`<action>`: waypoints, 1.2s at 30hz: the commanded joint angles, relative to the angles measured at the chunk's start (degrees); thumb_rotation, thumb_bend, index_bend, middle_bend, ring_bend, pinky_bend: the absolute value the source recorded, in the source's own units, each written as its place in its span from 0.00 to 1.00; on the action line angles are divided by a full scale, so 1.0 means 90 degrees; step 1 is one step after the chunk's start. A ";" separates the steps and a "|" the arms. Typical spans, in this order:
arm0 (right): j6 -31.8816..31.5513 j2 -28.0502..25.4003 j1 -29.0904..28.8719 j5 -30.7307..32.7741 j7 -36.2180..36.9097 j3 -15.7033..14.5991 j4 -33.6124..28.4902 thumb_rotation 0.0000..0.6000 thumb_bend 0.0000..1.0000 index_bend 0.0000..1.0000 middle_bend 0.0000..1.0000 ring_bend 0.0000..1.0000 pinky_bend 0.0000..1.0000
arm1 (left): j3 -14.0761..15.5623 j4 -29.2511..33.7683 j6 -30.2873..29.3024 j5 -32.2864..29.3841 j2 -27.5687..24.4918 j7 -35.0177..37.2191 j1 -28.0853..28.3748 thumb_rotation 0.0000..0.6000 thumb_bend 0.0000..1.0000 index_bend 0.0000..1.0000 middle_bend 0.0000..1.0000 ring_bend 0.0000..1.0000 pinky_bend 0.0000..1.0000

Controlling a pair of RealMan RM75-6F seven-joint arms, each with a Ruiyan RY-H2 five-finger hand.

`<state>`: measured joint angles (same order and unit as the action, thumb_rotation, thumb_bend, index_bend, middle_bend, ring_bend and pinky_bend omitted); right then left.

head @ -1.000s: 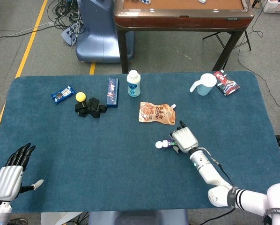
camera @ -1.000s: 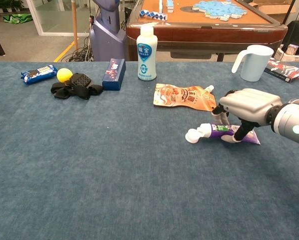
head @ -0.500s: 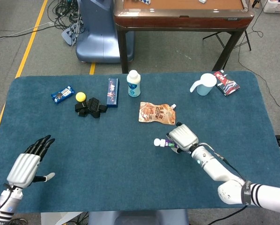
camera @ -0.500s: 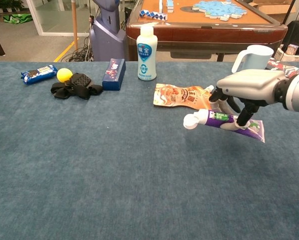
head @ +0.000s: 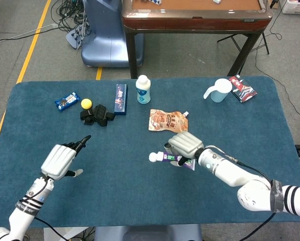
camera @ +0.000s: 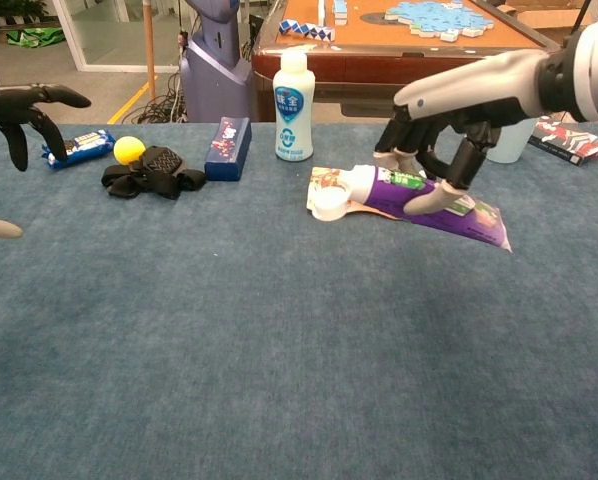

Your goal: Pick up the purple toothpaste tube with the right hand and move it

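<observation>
The purple toothpaste tube (camera: 419, 201) with a white cap hangs above the blue table, cap pointing left, held from above by my right hand (camera: 447, 128). From the head view the tube (head: 166, 157) pokes out left of the right hand (head: 184, 145), just below the orange pouch. My left hand (head: 62, 158) hovers over the table's left part with its fingers spread and nothing in it; the chest view shows the left hand (camera: 21, 108) at the far left edge.
An orange snack pouch (head: 168, 121) lies behind the tube. A white bottle (head: 143, 89), blue box (head: 121, 98), black object (head: 97, 115), yellow ball (head: 86, 104) and blue wrapper (head: 66, 101) sit at the back left. A pale jug (head: 218, 90) and packet (head: 243, 88) stand back right.
My right hand has lifted the tube off the table and carried it left and toward me. The left hand has moved right over the table.
</observation>
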<state>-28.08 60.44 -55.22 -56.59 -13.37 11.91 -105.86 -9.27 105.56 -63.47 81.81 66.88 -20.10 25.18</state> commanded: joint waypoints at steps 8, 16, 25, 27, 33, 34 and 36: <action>-0.0139 0.0430 -0.0639 0.0528 0.0374 0.0186 0.0139 1.00 0.73 0.89 0.79 0.68 0.41 | -0.0322 -0.0049 0.0115 -0.1875 0.1261 -0.2120 0.0822 0.70 0.04 0.24 0.57 0.58 0.72; -0.0384 0.0750 -0.1068 0.0930 0.0422 0.0213 0.0475 1.00 0.74 0.90 0.80 0.70 0.42 | -0.0306 -0.0189 0.0008 -0.2166 0.1670 -0.2060 0.1044 0.60 0.04 0.43 0.74 0.70 0.82; -0.0620 0.0873 -0.1309 0.1174 0.0384 0.0099 0.0522 1.00 0.74 0.91 0.80 0.71 0.42 | -0.0228 -0.0049 0.0216 -0.2295 0.1588 -0.1617 0.1192 0.83 0.04 0.35 0.75 0.70 0.82; -0.0576 0.0866 -0.1326 0.1219 0.0463 0.0095 0.0478 1.00 0.74 0.91 0.80 0.71 0.42 | -0.0259 -0.0009 0.0195 -0.2405 0.1604 -0.1612 0.1232 0.86 0.04 0.36 0.77 0.72 0.82; -0.0493 0.0946 -0.1417 0.1193 0.0485 -0.0051 0.0464 1.00 0.74 0.91 0.80 0.71 0.42 | -0.0379 -0.0124 -0.0008 -0.2748 0.1778 -0.1836 0.1412 0.78 0.05 0.45 0.79 0.73 0.82; -0.0497 0.0972 -0.1436 0.1194 0.0488 -0.0070 0.0472 1.00 0.74 0.91 0.80 0.71 0.42 | -0.0417 -0.0116 -0.0011 -0.2865 0.1798 -0.1855 0.1455 0.74 0.05 0.46 0.79 0.73 0.82; -0.0517 0.1026 -0.1478 0.1195 0.0475 -0.0101 0.0493 1.00 0.74 0.91 0.80 0.71 0.42 | -0.0481 -0.0109 -0.0026 -0.3042 0.1825 -0.1905 0.1536 0.62 0.05 0.49 0.80 0.74 0.83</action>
<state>-32.65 69.51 -68.37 -45.83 -9.04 11.12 -101.52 -12.96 104.63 -63.42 55.72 82.90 -36.68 38.24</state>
